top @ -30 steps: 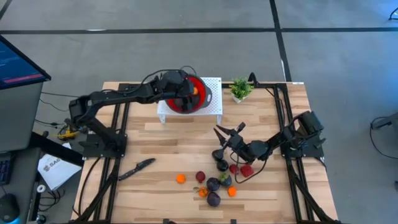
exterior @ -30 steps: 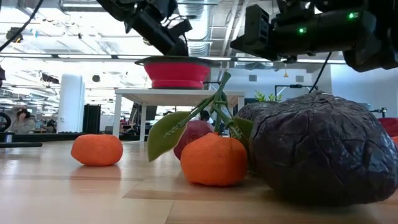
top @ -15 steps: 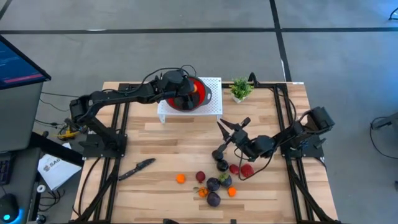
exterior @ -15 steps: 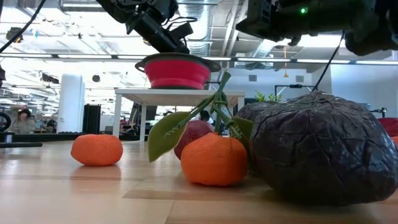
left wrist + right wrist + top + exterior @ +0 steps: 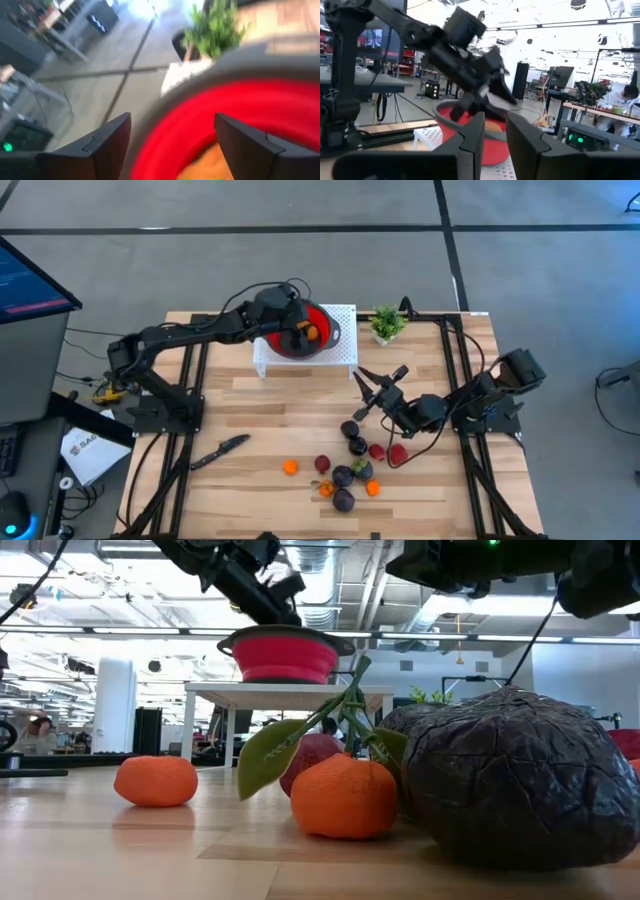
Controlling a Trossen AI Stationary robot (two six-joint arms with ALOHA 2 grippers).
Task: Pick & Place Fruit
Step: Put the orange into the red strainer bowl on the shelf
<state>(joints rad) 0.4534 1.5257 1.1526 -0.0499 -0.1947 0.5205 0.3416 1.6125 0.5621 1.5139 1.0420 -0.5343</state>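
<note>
Overhead: my left gripper (image 5: 303, 332) hangs over the red bowl (image 5: 322, 320), which stands on a white stand (image 5: 345, 352) at the table's far side. In the left wrist view its fingers (image 5: 107, 145) are spread, with an orange piece (image 5: 210, 167) lying in the bowl between them, so I judge that piece delivered.

My right gripper (image 5: 366, 383) is raised above the table, just beyond the heap, fingers close together and holding nothing that I can see.

The remaining fruit (image 5: 345, 476) lies clustered near the table's front edge: purple, red, green and orange pieces, several touching. One orange piece (image 5: 290, 467) sits a little apart on the left. A knife (image 5: 220, 450) and a plant (image 5: 385, 323) are not part of the job.

Handling, as I judge it: the pieces look like light, hollow toys with smooth, rounded skins, stiff enough to pinch but apt to roll or squirt out. I would grip across the widest middle, from above. The dark purple piece (image 5: 510, 780) is crinkled and should slip less. The leafed orange (image 5: 345, 795) should be taken by its body, not the stem. Start with the lone outlier.
</note>
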